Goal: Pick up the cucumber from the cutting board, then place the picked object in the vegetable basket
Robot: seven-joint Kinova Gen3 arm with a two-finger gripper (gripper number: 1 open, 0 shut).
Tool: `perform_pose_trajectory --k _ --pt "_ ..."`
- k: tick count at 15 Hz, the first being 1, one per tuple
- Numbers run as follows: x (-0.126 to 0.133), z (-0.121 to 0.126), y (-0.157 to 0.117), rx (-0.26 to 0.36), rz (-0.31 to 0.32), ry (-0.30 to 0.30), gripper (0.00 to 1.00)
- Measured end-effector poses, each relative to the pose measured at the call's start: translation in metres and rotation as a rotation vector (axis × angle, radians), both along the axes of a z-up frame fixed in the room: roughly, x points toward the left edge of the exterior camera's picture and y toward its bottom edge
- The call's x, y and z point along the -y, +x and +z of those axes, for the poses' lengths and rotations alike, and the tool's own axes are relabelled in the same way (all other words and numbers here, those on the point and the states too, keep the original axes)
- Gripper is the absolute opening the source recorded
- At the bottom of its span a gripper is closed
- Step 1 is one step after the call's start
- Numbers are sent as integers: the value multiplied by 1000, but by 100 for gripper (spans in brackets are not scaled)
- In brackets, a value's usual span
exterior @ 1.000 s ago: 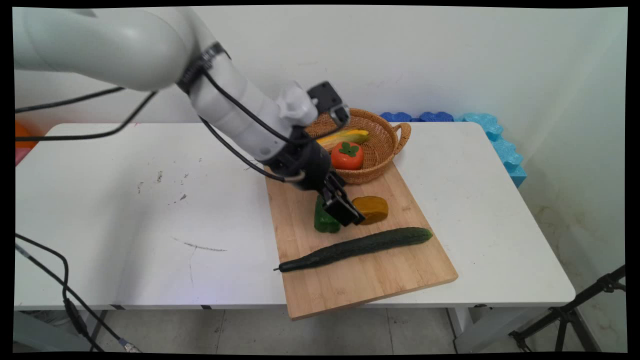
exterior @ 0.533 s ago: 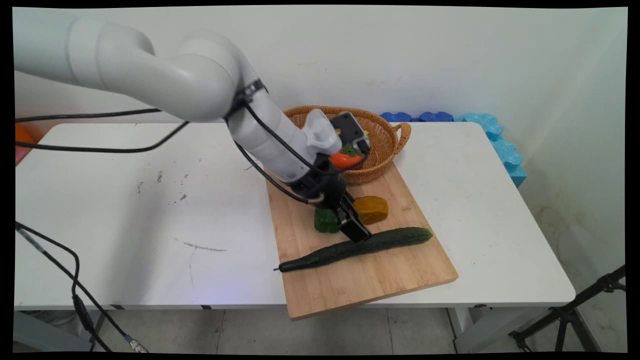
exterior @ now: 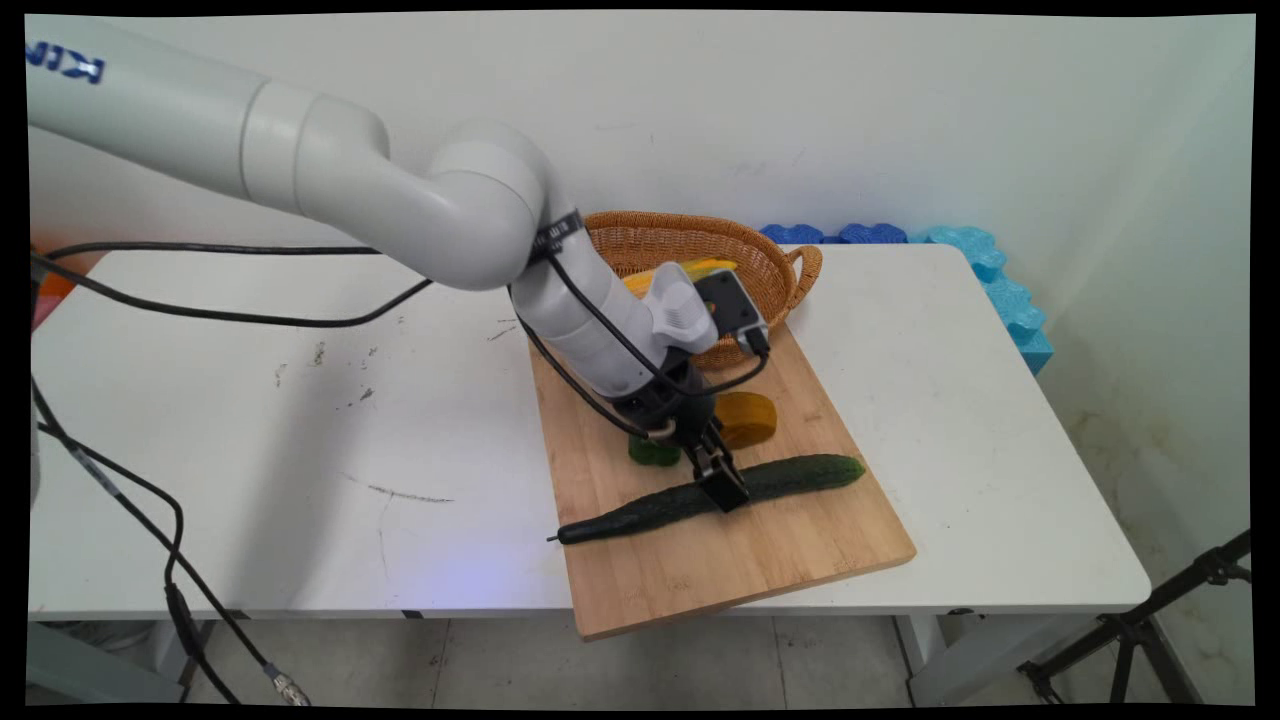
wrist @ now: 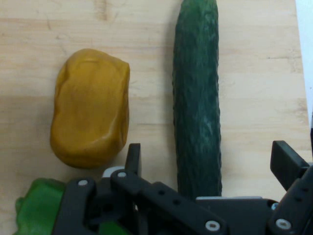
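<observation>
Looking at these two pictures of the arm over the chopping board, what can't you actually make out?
- Main view: most of the green pepper sits behind the gripper; its shape is unclear.
- Main view: the arm covers much of the basket, so only part of a yellow vegetable shows.
- Hand view: both ends of the cucumber are missing, one past the top edge, one behind the black linkage.
- Either view: whether the fingers touch the cucumber.

White table, scuffed w/ dark marks well left of the gripper. Directly on it: wooden cutting board, right under the gripper, near edge hanging over table's front; wicker basket just behind gripper, partly on table, partly on board's far end.
</observation>
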State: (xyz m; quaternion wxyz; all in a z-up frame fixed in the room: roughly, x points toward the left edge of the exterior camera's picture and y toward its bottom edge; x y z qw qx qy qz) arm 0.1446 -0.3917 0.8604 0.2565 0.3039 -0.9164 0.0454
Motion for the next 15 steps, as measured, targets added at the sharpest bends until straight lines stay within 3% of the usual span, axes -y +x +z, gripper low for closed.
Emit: perform_pose_trajectory --k 8,9,15 --pt "1 -21 -11 32 -12 4 100" --pt "1 -23 -12 36 -12 4 0" --pt "3 -28 -16 34 -10 0 0"
